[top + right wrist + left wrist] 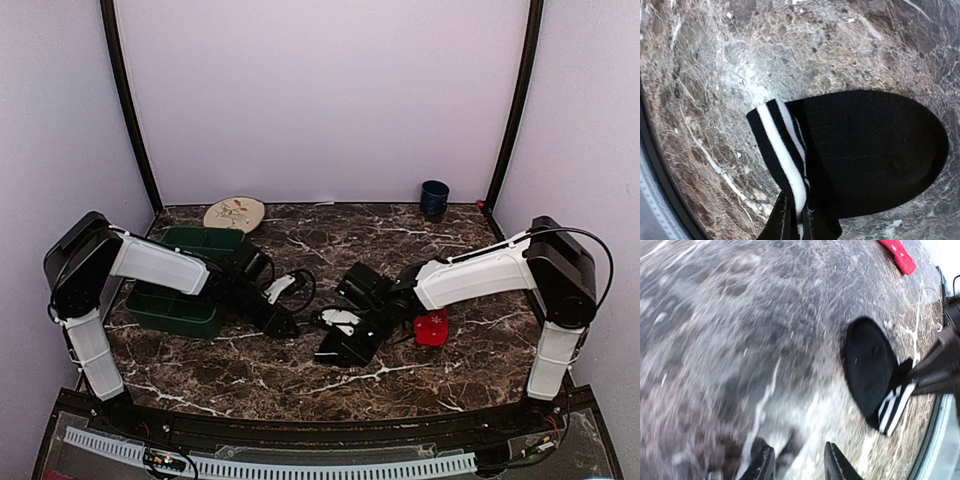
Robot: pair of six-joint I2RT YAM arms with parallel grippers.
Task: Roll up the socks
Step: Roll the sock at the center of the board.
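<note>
Black sock [875, 155], striped cuff pinched by right end effector [799, 219], unclear overhead.

Dark brown marble desk [300, 370], white-veined. Green compartmented bin [175, 312] on left side. Round cream plate [234, 213], small pattern on it, at back left edge; dark blue cup [434, 197] upright near back right corner.

The red sock [899, 256] runs off the top edge.
</note>
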